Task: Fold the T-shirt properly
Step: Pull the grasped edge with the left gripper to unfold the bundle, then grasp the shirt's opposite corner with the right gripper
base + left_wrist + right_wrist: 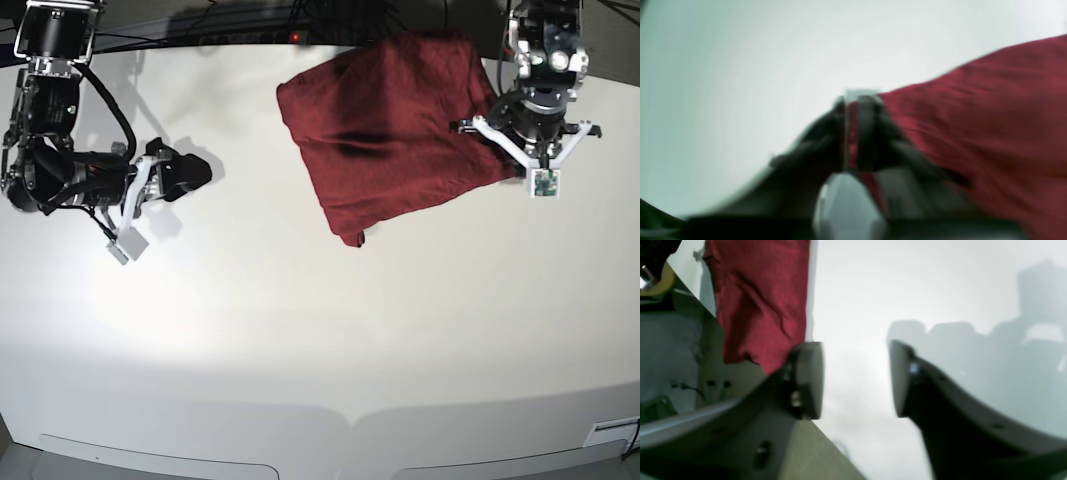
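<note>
The T-shirt (400,125) is a dark red bundle, folded over, lying at the back of the white table (300,330), right of centre. My left gripper (520,145) is at the shirt's right edge. In the left wrist view this left gripper (857,100) is shut, with nothing held between its fingers, and the T-shirt (990,116) spreads away to the right. My right gripper (200,170) hovers far off over the table's left part. In the right wrist view the right gripper (857,380) is open and holds nothing, with the T-shirt (760,300) beyond it at the upper left.
Dark cables and a strip with a red light (295,38) run along the table's back edge. The right wrist view shows the table's edge (706,310) with floor beyond it. The table's front edge (350,420) curves across the bottom.
</note>
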Robot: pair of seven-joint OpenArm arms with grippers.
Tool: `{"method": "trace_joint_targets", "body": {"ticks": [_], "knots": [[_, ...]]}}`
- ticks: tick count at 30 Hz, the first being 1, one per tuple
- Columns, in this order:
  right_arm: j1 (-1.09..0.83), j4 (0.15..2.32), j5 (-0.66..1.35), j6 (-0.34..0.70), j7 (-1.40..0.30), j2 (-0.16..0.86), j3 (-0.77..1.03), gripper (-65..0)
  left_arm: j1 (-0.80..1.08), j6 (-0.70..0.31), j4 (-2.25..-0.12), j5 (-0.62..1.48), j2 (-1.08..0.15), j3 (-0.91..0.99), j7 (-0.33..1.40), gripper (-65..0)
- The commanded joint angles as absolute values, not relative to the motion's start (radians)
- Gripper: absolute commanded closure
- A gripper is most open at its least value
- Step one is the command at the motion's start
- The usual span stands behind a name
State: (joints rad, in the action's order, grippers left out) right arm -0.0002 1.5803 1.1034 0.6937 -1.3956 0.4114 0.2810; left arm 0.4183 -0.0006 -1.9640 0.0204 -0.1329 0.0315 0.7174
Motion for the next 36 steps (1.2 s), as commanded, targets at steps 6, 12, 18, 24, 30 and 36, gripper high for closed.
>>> {"method": "trace_joint_targets", "body": {"ticks": [6,12,18,24,30,36], "knots": [[0.017,1.597,1.12,0.698,-1.288,0.356,0.265,0.0,0.441,-0.198,-1.994,0.326,-0.136,0.031,0.798,0.0],[0.043,1.597,0.926,0.698,-1.137,0.326,0.114,0.0,0.528,-0.237,-1.994,0.328,-0.136,0.031,0.768,0.0],[0.117,1.596,0.854,0.698,-1.036,0.271,-0.023,0.0,0.633,-0.237,-1.994,0.289,-0.136,0.031,0.713,0.0],[0.201,1.523,0.699,0.698,-0.999,0.157,-0.131,0.0,0.718,-0.283,-1.993,0.297,-0.136,0.01,0.66,0.0],[0.264,1.34,0.611,0.698,-0.958,0.07,-0.194,0.0,0.731,-0.285,-1.993,0.297,-0.136,-0.064,0.649,0.0],[0.3,1.166,0.469,0.698,-0.84,0.005,-0.198,0.0,0.725,-0.282,-1.95,0.254,-0.135,-0.119,0.538,0.0]]}}
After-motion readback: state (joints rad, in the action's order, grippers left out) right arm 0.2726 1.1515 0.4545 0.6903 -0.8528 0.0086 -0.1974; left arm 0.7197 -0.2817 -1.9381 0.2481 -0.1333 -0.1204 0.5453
